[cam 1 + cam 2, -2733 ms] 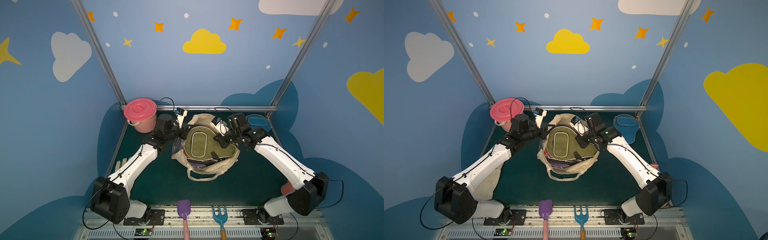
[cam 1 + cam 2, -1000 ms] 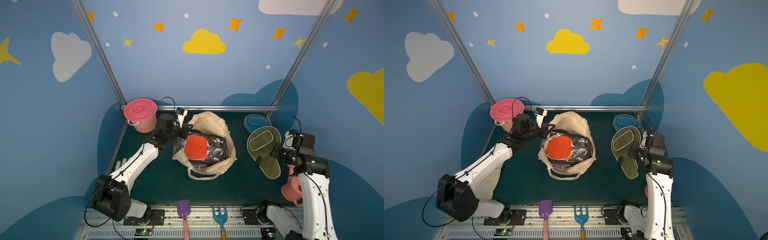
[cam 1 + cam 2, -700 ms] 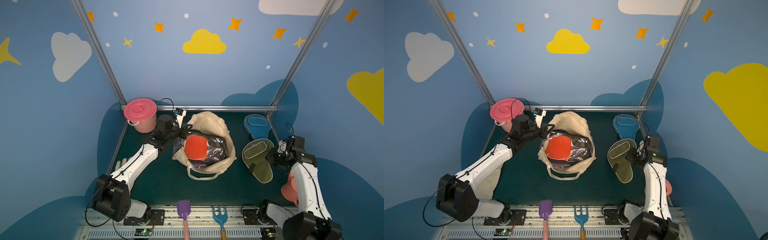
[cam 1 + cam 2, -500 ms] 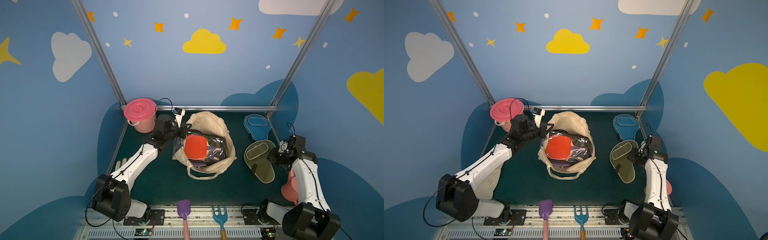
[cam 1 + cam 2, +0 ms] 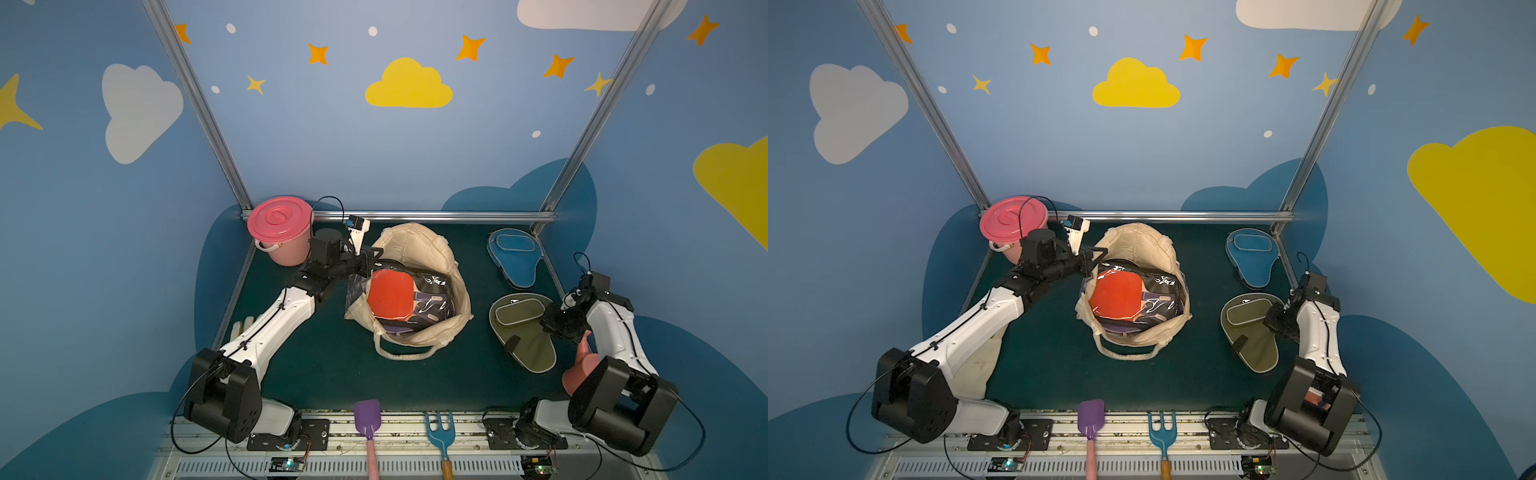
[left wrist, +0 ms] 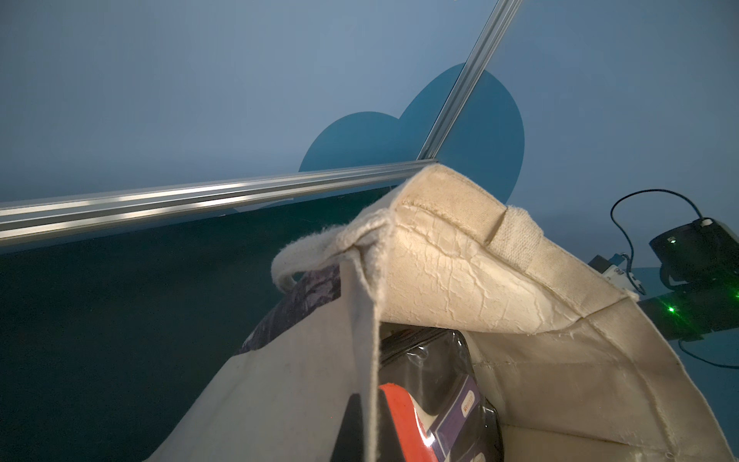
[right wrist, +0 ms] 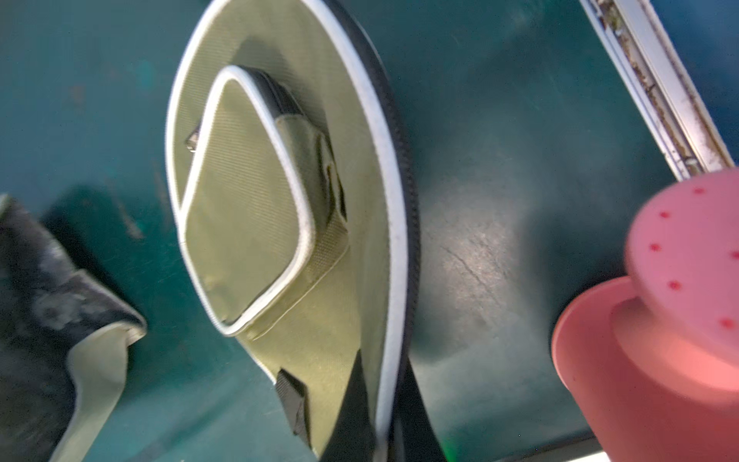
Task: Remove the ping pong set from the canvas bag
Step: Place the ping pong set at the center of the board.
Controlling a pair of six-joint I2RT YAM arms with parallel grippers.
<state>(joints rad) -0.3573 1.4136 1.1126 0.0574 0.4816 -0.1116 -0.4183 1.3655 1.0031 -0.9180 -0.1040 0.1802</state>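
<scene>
The olive cover (image 5: 521, 328) lies on the tabletop (image 5: 324, 365), apart from the canvas bag (image 5: 415, 249), its edge pinched in the closed right tool (image 7: 382, 428); a retreat without release may drag it. The closed left tool (image 5: 368, 261) holds the bag rim.

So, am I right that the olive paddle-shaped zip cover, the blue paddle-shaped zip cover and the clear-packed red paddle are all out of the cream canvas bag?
Not quite: the clear-packed red paddle lies inside the cream canvas bag, as both top views show. The olive paddle-shaped zip cover and the blue paddle-shaped zip cover are out of it.
</scene>
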